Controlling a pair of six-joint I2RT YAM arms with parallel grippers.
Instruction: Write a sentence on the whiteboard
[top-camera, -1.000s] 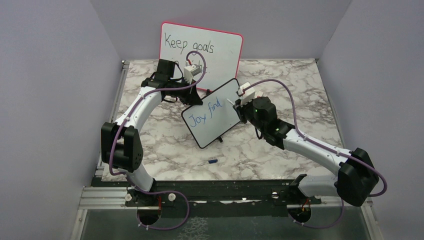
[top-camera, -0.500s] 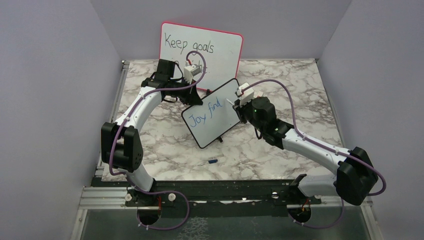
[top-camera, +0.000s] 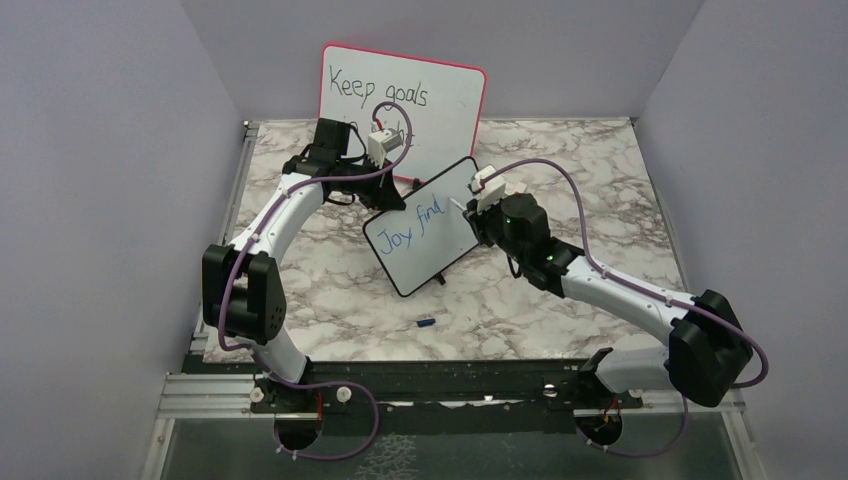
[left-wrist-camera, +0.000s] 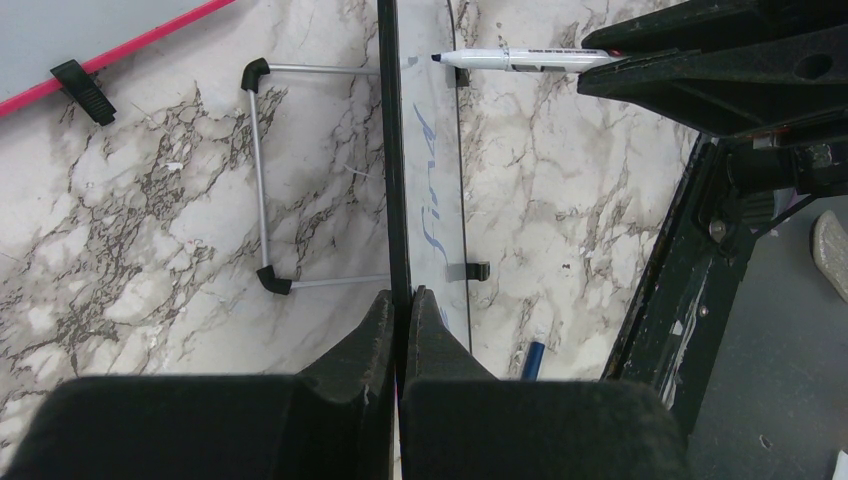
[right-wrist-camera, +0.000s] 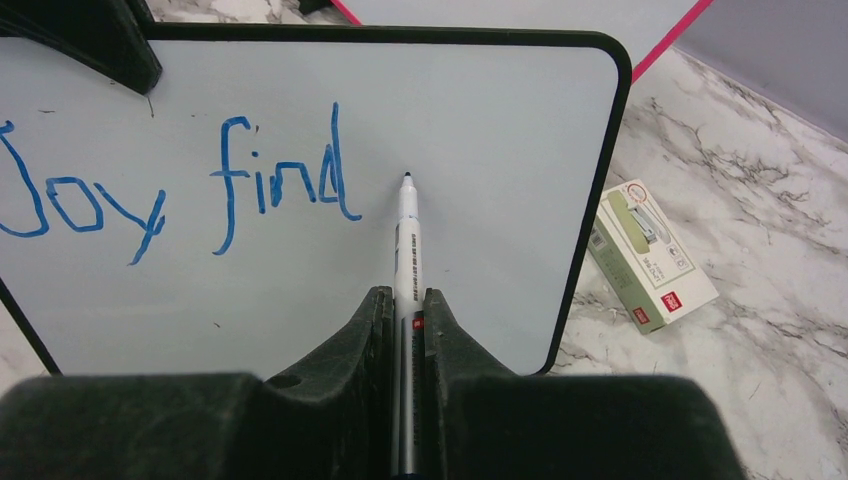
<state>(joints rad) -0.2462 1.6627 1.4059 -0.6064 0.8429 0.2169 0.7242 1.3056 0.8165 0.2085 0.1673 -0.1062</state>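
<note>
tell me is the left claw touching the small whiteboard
Touching. In the left wrist view the left claw is shut on the black edge of the whiteboard.

Robot lab cell — blank walls (top-camera: 100, 150), marbled table (top-camera: 620, 170), aluminium rail (top-camera: 200, 395).

The whiteboard (top-camera: 425, 225) stood tilted across the middle of the table (top-camera: 330, 290), dividing it; the left gripper (left-wrist-camera: 400, 312) pinched its frame edge; the right gripper (right-wrist-camera: 405, 300), clamping a marker (right-wrist-camera: 407, 235), occupied the room before the board's right half; behind, the wire stand (left-wrist-camera: 262, 180) and the pink-framed board (top-camera: 402, 100) narrowed the gap; a small box (right-wrist-camera: 650, 255) lay beside the right corner; the near marble lay open except for a blue piece (top-camera: 424, 323); walls (top-camera: 100, 200) closed both sides.
</note>
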